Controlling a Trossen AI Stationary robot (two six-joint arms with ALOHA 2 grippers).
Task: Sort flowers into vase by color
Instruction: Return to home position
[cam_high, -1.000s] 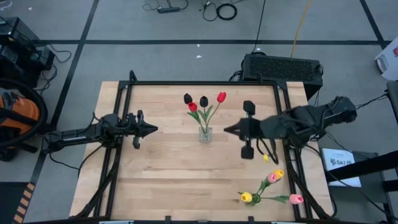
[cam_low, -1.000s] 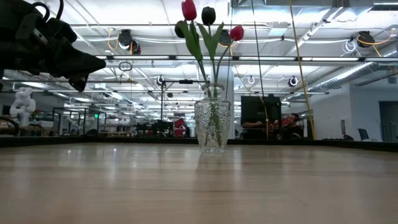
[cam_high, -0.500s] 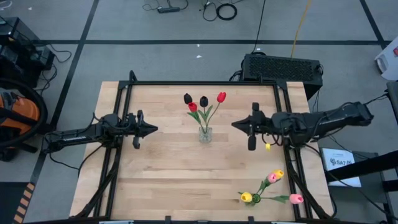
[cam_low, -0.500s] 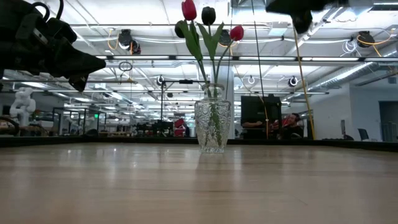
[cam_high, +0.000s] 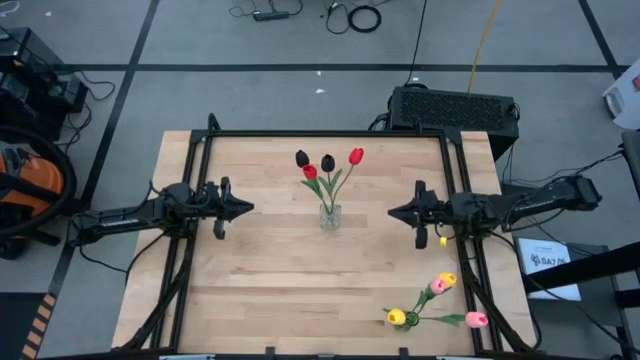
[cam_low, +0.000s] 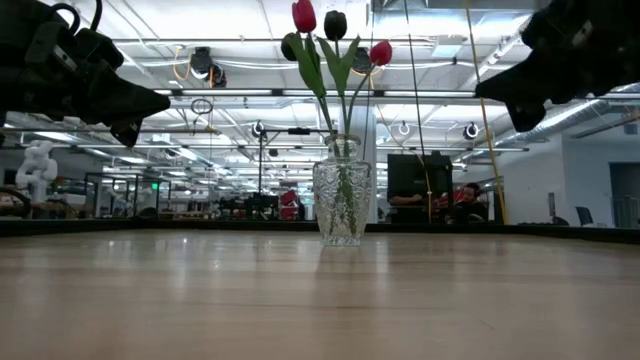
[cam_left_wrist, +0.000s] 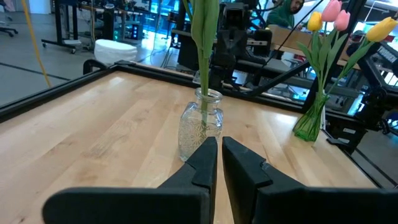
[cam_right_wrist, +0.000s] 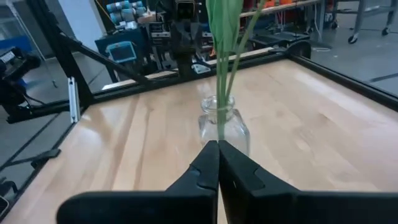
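A clear glass vase (cam_high: 330, 215) stands in the middle of the table (cam_high: 250, 290) and holds two red and two black tulips (cam_high: 327, 162); their stems stick into its neck (cam_right_wrist: 219, 102). A green vase (cam_high: 411, 319) near the table's near right corner holds pink and yellow tulips (cam_high: 437, 286). My left gripper (cam_high: 247, 208) hovers left of the clear vase, shut, pointing at it. My right gripper (cam_high: 392, 212) hovers right of it, also shut and pointing at it. Both show above the table in the low view, the left gripper (cam_low: 160, 101) and the right gripper (cam_low: 485, 93).
A black frame rail (cam_high: 320, 134) runs around the table's edges. A black box (cam_high: 455, 108) sits beyond the far right corner. Bare wood lies between each gripper and the clear vase (cam_low: 341, 205), and along the near left part of the table.
My right arm has drawn back toward the table's right edge and come down, its gripper turning about its own axis as it went; it still points at the clear vase. The vases and flowers have stayed put.
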